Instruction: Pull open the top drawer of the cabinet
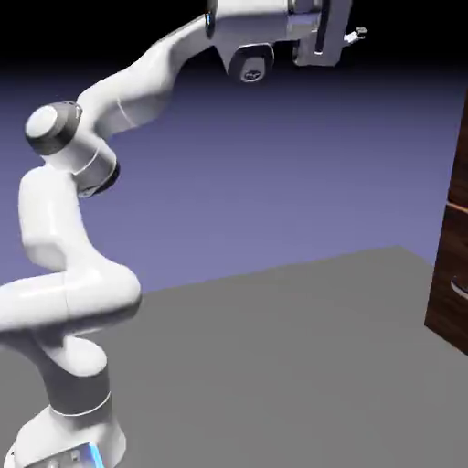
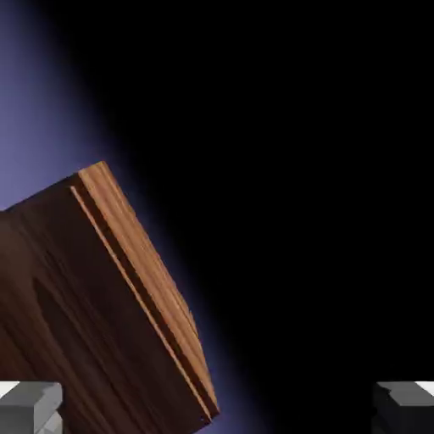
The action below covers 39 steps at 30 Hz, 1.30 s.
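You are at the reaching step, and nothing is being pulled. Your small, two-finger gripper (image 1: 356, 36) hangs high up, near one o'clock in the exterior view, with its fingers wide apart and nothing between them. The top drawer, a dark brown wood-grain front (image 1: 463, 155) above a thin orange line, is between two and three o'clock there, partly cut off by the picture's edge. It belongs to the tall dark brown wood cabinet (image 1: 444, 260). In the hand view, the cabinet's corner is near eight o'clock, tilted. You can't see the top drawer's handle; the short silvery one (image 1: 460, 288) at four o'clock is on the lower front. Next, you likely need to go down and closer, toward five o'clock in the exterior view, turn to face the top handle, then close on it before pulling back.
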Tool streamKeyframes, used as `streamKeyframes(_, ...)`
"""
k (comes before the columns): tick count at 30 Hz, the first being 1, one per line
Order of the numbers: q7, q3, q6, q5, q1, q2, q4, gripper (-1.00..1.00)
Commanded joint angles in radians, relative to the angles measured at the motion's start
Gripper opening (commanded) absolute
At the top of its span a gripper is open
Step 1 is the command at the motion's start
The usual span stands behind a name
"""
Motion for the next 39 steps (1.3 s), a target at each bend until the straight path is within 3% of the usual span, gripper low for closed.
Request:
streamKeyframes(1,-0.042,0.022,-0.007,0.039,-0.036,-0.01,0.023,0.0)
streamKeyframes(21,-0.852,0.459,-0.143,0.79,-0.741,-0.206,0.479,0.0)
streamKeyframes(34,-0.604,0.429,-0.014,0.731,-1.014,-0.305,0.906,0.0)
streamKeyframes(35,-0.604,0.429,-0.014,0.731,-1.014,-0.305,0.906,-1.0)
streamKeyframes(39,-0.662,0.429,-0.051,0.759,-0.947,-0.293,0.798,-1.0)
